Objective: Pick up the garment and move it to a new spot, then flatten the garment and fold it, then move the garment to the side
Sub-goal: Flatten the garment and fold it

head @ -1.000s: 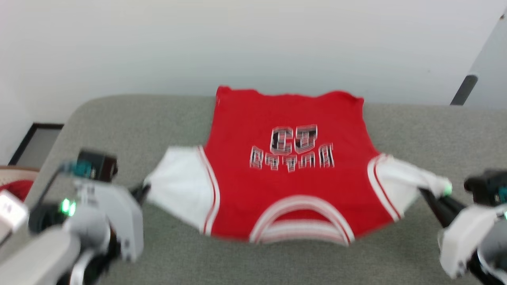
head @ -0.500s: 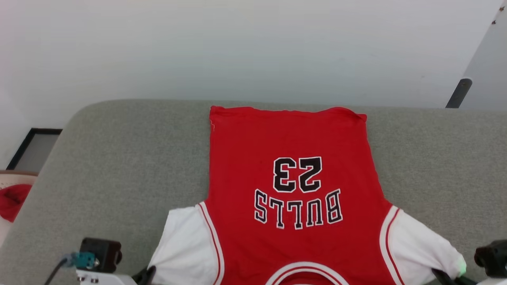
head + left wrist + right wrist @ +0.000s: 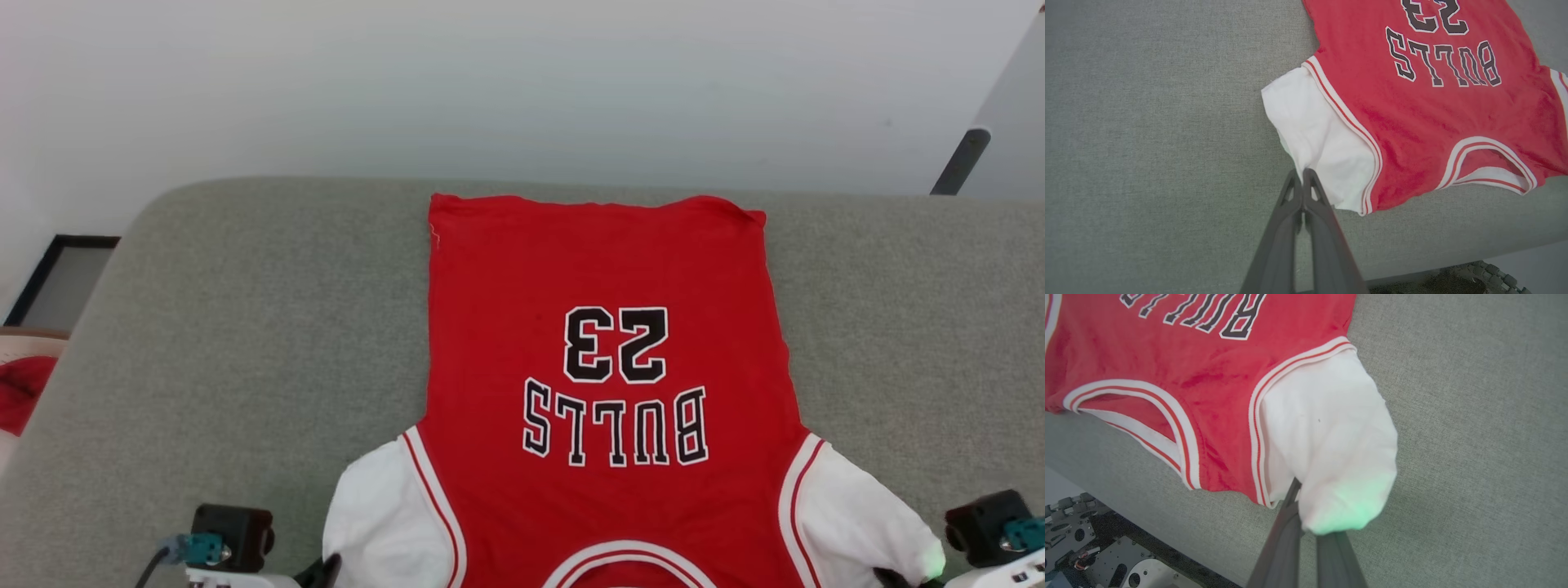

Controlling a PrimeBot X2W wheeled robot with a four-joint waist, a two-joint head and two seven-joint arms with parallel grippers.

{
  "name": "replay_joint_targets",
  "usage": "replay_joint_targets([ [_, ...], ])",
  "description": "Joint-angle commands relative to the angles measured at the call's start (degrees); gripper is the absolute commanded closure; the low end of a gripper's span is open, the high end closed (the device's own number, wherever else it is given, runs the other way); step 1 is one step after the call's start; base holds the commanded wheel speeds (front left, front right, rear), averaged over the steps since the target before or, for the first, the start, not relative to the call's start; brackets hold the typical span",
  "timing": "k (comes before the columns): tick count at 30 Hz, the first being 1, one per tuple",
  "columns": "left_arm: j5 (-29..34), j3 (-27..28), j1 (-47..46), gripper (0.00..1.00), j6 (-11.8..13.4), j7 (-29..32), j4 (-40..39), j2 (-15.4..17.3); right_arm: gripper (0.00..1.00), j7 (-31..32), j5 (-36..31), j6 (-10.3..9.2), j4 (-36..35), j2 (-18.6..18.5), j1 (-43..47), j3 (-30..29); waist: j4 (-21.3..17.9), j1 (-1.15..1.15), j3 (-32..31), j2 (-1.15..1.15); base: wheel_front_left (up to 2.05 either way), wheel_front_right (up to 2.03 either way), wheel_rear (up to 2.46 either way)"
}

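Where the left gripper [image 3: 1303, 173] ends: both fingers are pressed together with no gap at the tips, nipping the outer edge of the left sleeve [image 3: 1318, 139].
Right gripper [image 3: 1310, 514]: the fingers are nearly together, with their tips buried in the cuff end of the right sleeve [image 3: 1331, 428]. The cuff bunches over them, and a green glow falls on that cloth.
Garment [image 3: 604, 269]: spread face up on the grey top [image 3: 245, 327] and gripped at both sleeves. The red body lies flat and smooth; the white sleeves are a little rumpled.
Collar [image 3: 1490, 163]: points toward the robot, just inside the near edge of the top.
Hem [image 3: 596, 200]: at the far side, close to the back edge by the wall [image 3: 522, 82].
Lettering [image 3: 616, 384]: "23" on the far side of "BULLS", black with a white outline, upside down from the robot's head.
Grey top: fabric-covered, rounded at its far left corner, bare on both sides of the garment.
Red cloth [image 3: 20, 392]: off the top's left side, well apart from the garment.
Base [image 3: 1090, 547]: dark metal parts below the near edge.
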Motion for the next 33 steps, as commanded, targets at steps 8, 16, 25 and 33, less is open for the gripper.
replay_joint_targets([
  [8, 0.7, 0.3, -2.1, 1.00, -0.8, -1.4, 2.1, -2.3, 0.00, 5.9, 0.6, -0.02, -4.5, 0.9, -2.9, -3.7, -0.9, 0.00, 3.3, 0.00, 0.00, 0.00, 0.00],
  [16, 1.9, -0.1, -5.0, 1.00, -1.6, -1.1, 2.7, -4.0, 0.00, 6.7, -0.3, -0.02, -9.7, 2.0, -15.8, -7.6, 0.4, 0.00, 6.1, 0.00, 0.00, 0.00, 0.00],
  [25, 3.9, -1.8, -10.2, 1.00, -4.1, 0.2, 3.8, -7.1, 0.00, 4.1, -3.4, -0.01, 6.5, 4.1, -36.8, -7.3, 5.1, 0.00, 9.9, 0.00, 0.00, 0.00, 0.00],
  [33, 6.4, -4.7, -17.2, 1.00, -8.2, 2.0, 6.9, -12.1, 0.00, 5.2, -7.7, -0.01, 29.8, 2.9, -52.1, -8.7, 12.5, 0.00, 14.5, 0.00, 0.00, 0.00, 0.00],
])
